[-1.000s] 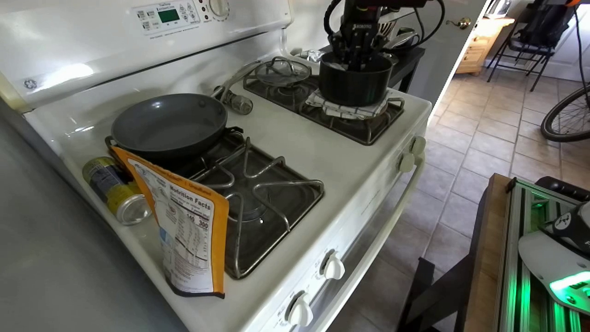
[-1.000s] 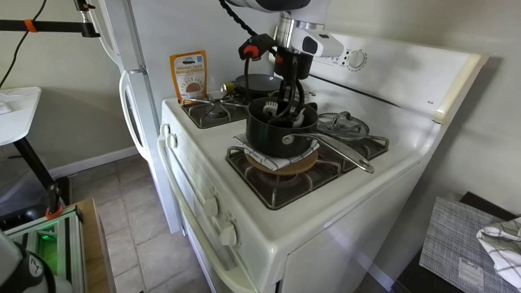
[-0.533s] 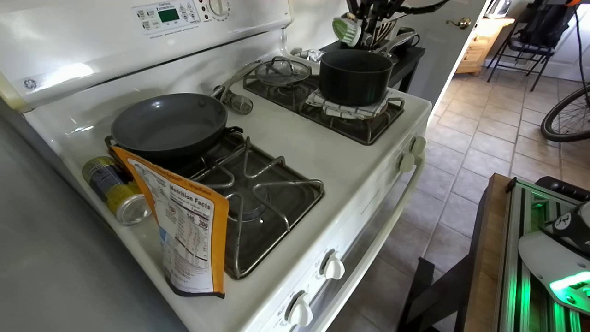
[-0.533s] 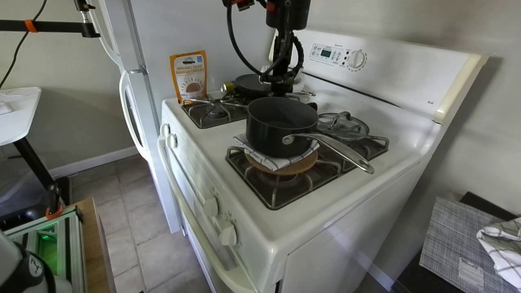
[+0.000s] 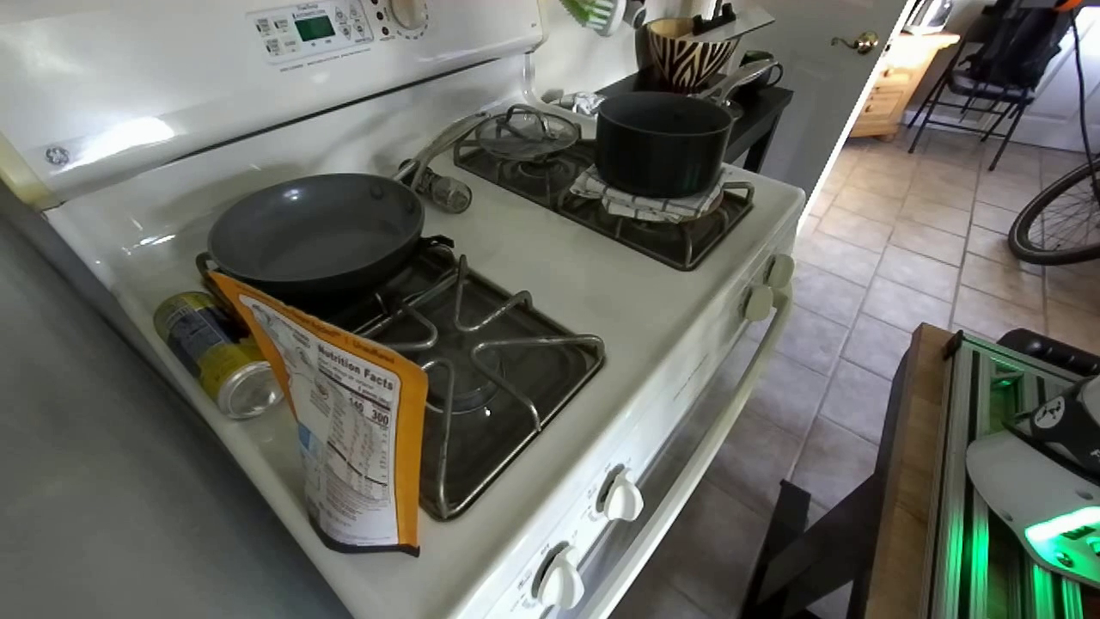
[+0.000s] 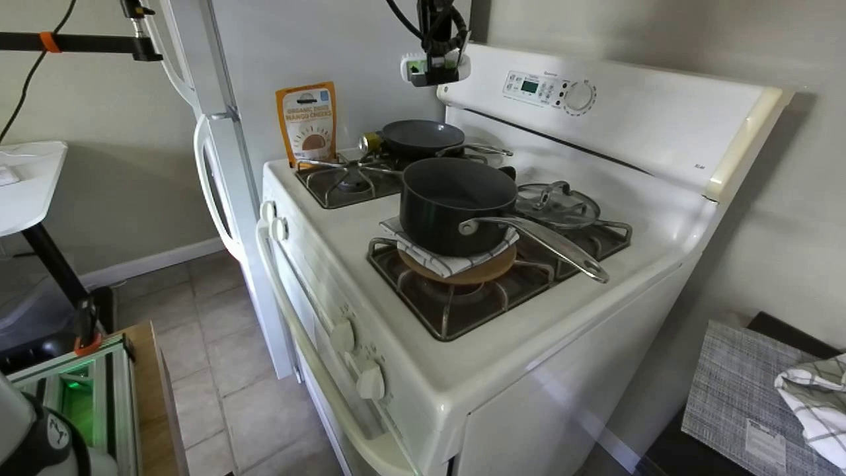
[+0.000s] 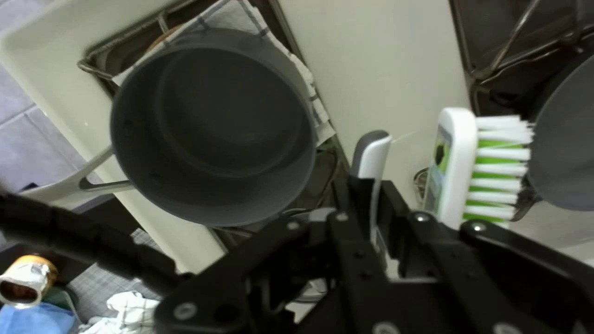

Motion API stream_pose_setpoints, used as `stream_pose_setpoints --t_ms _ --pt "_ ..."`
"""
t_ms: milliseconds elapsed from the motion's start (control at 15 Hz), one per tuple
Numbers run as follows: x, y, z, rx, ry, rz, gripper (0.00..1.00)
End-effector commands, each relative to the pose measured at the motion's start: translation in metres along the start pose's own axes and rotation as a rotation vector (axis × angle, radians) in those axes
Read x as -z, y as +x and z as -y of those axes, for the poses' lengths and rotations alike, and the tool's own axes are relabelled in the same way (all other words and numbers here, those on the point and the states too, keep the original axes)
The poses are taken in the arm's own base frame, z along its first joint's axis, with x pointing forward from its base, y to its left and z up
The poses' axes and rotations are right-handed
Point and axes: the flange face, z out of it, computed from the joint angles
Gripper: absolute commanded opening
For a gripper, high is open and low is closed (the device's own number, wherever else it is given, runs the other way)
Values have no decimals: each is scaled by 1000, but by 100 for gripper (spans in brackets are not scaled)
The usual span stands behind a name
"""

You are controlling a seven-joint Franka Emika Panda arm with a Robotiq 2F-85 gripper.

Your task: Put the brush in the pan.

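The brush is white with green and white bristles. Its head (image 7: 459, 176) shows right of my fingers in the wrist view, and part of it shows in both exterior views (image 5: 593, 13) (image 6: 413, 67). My gripper (image 7: 371, 185) is shut on its white-and-grey handle. In an exterior view my gripper (image 6: 436, 73) is high above the stove. The grey frying pan (image 5: 314, 228) sits on a back burner and shows at the right edge in the wrist view (image 7: 566, 134). The black pot (image 6: 436, 221) stands on a front burner, empty inside; it is left of my fingers in the wrist view (image 7: 213, 195).
A glass lid (image 6: 558, 206) lies on the grate behind the pot. An orange pouch (image 5: 352, 430) stands at the stove's edge, beside a yellow can (image 5: 215, 357). A checked cloth (image 6: 449, 261) lies under the pot. The stove's back panel (image 6: 628, 119) rises behind the burners.
My gripper was inside the black pot. It has risen out with the brush and moved up in both exterior views. The pot has not moved.
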Motion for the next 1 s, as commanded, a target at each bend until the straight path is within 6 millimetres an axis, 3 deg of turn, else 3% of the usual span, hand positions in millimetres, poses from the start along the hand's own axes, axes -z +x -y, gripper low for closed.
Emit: stream_pose_setpoints --t_ms 0,267,333,667,933 --pt "1 -2 9 11 2 0 14" --pt "-1 3 2 -2 0 2 14" --pt "-6 7 9 -11 14 -8 4" --pt "-38 54 79 126 -58 -61 4" --pt "-68 65 147 296 -24 -59 4"
